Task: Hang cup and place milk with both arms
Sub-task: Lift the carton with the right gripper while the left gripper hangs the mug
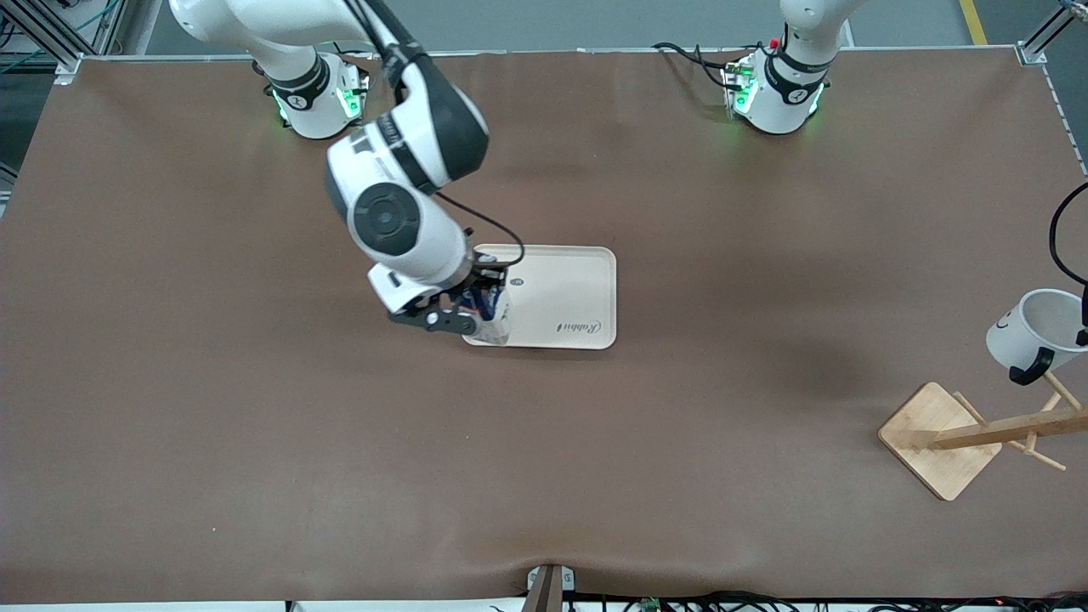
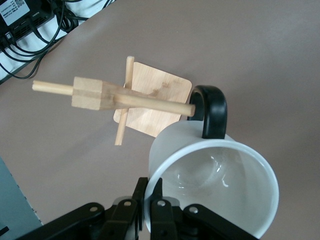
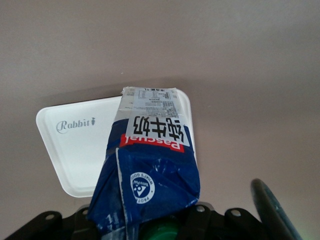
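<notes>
I am holding the small dark-blue and white milk carton (image 1: 491,316) clamped at its gabled top in the right gripper (image 1: 466,310), lifting it off the cream plastic tray (image 1: 568,289). The left gripper (image 2: 148,207) is pinching the white mug's (image 1: 1035,330) rim, tilting its black handle (image 2: 210,111) onto a peg of the wooden rack (image 1: 969,435).
</notes>
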You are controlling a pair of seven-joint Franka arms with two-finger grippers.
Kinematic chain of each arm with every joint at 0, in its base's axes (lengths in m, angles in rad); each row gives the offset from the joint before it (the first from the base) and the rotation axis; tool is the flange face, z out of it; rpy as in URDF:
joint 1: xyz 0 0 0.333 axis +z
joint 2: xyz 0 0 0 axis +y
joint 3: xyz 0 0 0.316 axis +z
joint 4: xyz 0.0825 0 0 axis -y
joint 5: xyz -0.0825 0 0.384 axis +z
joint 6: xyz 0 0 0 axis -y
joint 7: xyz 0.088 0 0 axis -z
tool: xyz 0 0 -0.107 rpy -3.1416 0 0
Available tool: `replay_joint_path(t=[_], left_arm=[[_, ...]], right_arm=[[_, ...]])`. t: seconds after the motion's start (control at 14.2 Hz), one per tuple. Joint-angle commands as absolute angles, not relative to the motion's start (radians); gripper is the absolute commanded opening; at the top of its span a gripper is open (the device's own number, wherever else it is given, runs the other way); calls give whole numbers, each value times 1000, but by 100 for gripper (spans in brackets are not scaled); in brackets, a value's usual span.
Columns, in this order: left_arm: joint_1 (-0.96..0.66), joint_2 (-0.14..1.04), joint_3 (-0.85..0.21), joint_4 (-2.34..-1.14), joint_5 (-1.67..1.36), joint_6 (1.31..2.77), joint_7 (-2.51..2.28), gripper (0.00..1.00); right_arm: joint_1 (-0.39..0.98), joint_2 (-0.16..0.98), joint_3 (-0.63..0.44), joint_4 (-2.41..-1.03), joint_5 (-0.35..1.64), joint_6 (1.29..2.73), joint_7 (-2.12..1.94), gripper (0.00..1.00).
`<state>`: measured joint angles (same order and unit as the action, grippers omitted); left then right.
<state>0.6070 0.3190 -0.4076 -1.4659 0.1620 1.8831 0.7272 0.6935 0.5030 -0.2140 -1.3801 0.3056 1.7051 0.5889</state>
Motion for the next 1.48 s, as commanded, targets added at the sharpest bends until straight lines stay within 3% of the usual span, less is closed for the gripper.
replay_joint_path(t=[0.0, 0.28, 0.42, 0.85, 1.41], left_arm=[[609, 334, -410, -1431, 173, 1870, 750, 0], [611, 347, -408, -1408, 173, 1873, 752, 0], [615, 359, -405, -1402, 172, 1873, 758, 0], [617, 380, -403, -1385, 172, 1875, 755, 0], [614, 399, -402, -1376, 173, 1875, 747, 0]], right_arm=[[571, 463, -201, -1379, 290, 1562, 473, 0], [424, 433, -201, -1390, 145, 1425, 393, 0], [379, 419, -201, -1405, 42, 1424, 289, 0], [186, 413, -201, -1492, -28, 1451, 2, 0], [103, 319, -201, -1877, -29, 1785, -109, 0]])
